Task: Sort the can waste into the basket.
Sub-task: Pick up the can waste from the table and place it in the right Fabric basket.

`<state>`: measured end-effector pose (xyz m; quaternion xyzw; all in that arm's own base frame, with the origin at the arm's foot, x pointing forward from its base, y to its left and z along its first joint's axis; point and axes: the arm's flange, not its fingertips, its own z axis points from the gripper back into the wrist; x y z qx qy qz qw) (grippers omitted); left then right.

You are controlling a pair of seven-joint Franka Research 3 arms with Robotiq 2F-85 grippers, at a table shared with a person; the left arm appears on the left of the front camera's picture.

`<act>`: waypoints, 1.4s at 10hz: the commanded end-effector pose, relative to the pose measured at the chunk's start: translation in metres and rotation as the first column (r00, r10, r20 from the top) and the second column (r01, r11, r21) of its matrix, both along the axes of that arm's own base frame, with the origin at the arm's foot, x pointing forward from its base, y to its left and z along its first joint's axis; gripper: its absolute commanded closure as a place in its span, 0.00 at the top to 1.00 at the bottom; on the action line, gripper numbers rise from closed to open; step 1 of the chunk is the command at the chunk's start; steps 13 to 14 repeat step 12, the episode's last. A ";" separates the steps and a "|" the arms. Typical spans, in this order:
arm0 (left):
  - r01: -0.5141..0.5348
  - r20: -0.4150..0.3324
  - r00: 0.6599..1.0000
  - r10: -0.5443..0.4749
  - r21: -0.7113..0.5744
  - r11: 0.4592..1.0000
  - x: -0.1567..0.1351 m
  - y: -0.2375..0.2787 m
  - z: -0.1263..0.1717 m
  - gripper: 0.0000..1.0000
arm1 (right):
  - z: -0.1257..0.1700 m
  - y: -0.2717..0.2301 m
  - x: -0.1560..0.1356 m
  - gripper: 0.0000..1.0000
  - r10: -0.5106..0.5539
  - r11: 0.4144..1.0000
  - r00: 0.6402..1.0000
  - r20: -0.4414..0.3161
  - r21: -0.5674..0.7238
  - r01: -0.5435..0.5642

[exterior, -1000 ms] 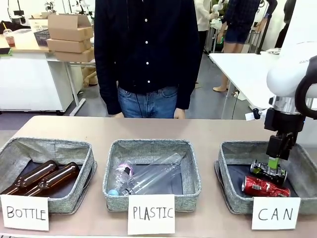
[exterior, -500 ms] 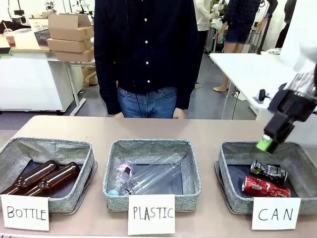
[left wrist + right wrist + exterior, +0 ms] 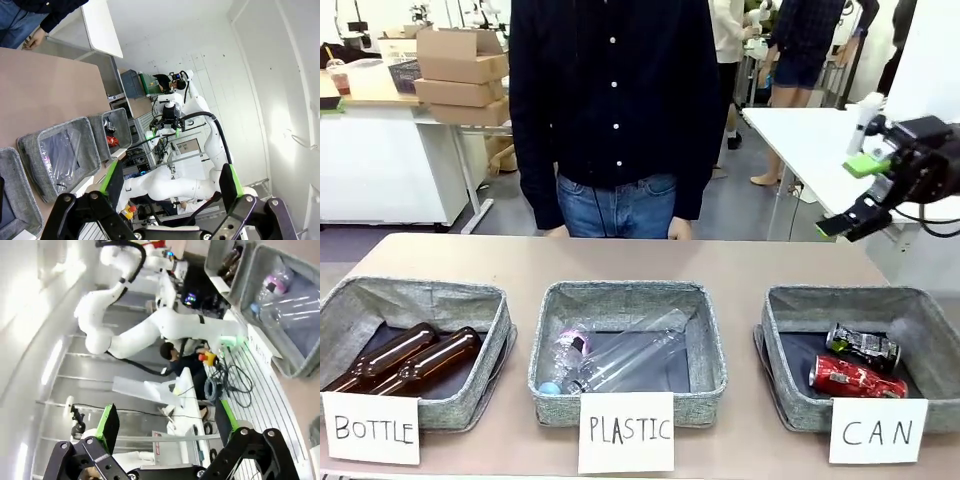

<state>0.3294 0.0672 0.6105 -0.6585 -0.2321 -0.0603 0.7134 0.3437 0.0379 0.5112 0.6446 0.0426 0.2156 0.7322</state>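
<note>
Two cans, red [image 3: 855, 378] and dark [image 3: 862, 345], lie in CAN basket [image 3: 782, 330] on counter [image 3: 730, 265]; right gripper [image 3: 857, 192] fingers wide apart, empty, above basket; left gripper [image 3: 167, 180] fingers spread too.

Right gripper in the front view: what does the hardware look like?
The right gripper is a black two-finger unit with bright green pads on the fingers. A black cable runs from the wrist. The left gripper has the same build: black linkages, green pads.
</note>
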 end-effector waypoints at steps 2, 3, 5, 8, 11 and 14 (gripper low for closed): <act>0.004 0.003 1.000 -0.004 -0.021 1.000 -0.002 -0.002 0.003 1.00 | 0.008 0.005 -0.011 1.00 0.076 0.987 0.995 0.059 -0.147 -0.066; 0.004 0.003 1.000 -0.004 -0.021 1.000 -0.002 -0.002 0.003 1.00 | 0.008 0.005 -0.011 1.00 0.076 0.987 0.995 0.059 -0.147 -0.066; 0.004 0.003 1.000 -0.004 -0.021 1.000 -0.002 -0.002 0.003 1.00 | 0.008 0.005 -0.011 1.00 0.076 0.987 0.995 0.059 -0.147 -0.066; 0.004 0.003 1.000 -0.004 -0.021 1.000 -0.002 -0.002 0.003 1.00 | 0.008 0.005 -0.011 1.00 0.076 0.987 0.995 0.059 -0.147 -0.066; 0.004 0.003 1.000 -0.004 -0.021 1.000 -0.002 -0.002 0.003 1.00 | 0.008 0.005 -0.011 1.00 0.076 0.987 0.995 0.059 -0.147 -0.066; 0.004 0.003 1.000 -0.004 -0.021 1.000 -0.002 -0.002 0.003 1.00 | 0.008 0.005 -0.011 1.00 0.076 0.987 0.995 0.059 -0.147 -0.066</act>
